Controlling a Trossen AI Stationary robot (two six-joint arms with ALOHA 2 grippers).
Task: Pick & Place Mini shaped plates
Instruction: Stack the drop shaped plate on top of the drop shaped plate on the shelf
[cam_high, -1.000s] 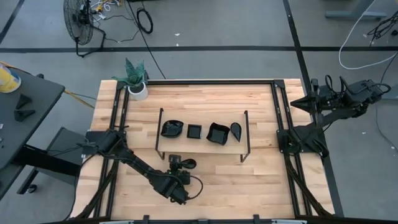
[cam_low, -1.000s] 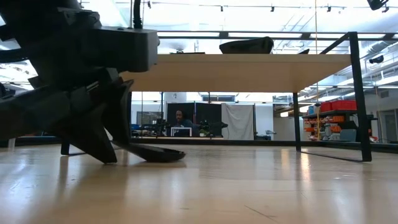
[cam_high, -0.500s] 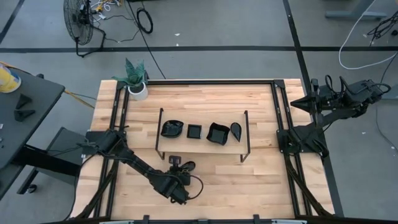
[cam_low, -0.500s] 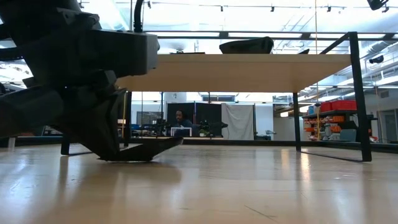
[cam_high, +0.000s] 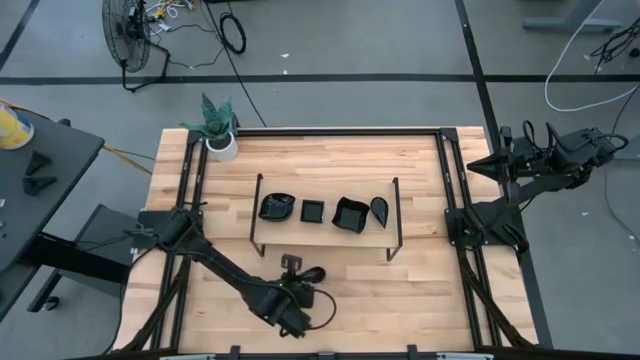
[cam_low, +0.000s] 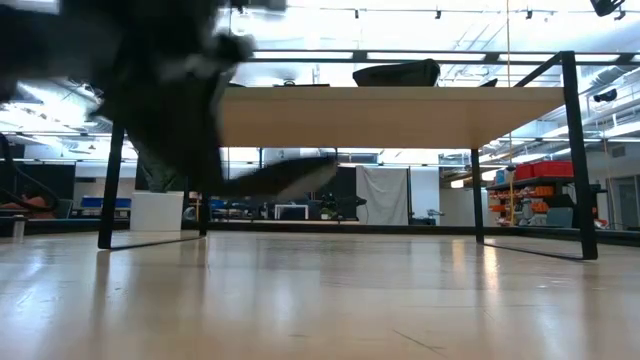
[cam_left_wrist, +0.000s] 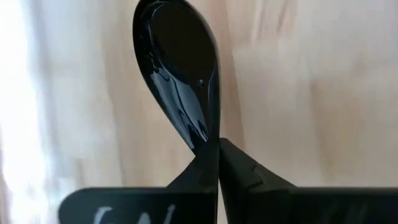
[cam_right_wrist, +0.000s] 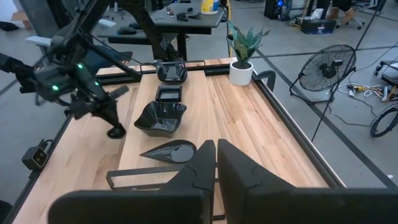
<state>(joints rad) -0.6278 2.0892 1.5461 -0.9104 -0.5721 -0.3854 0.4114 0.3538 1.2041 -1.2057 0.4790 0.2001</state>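
My left gripper (cam_high: 293, 268) is near the table's front edge, shut on a glossy black teardrop plate (cam_high: 313, 272) that shows close up in the left wrist view (cam_left_wrist: 177, 68). In the low view the plate (cam_low: 290, 180) hangs above the tabletop. Several more mini shaped plates, among them a wavy one (cam_high: 277, 207), a square one (cam_high: 312, 210) and a teardrop one (cam_high: 380, 209), rest on the wooden board of a black wire stand (cam_high: 395, 220). My right gripper (cam_right_wrist: 216, 155) is shut and holds nothing, raised off the table's right edge. My left gripper pinches the teardrop plate's narrow tip (cam_left_wrist: 208, 144) between its two fingers, at their free ends. The fingers slant down from the table's near left and lie along the plate. The plate is lifted clear of the table, its wide end (cam_low: 325, 163) tilted upward.
A white pot with a green plant (cam_high: 220, 140) stands at the far left corner. The stand's raised board (cam_low: 400, 115) spans the middle of the table on thin black legs (cam_low: 568, 150). Bare wood lies in front of the stand, toward the near edge.
My left gripper has shut on the teardrop plate's tip and risen, drifting slightly toward the table's right. The plate lay flat on the table, then tipped up at its wide end, and now hangs clear of the wood.
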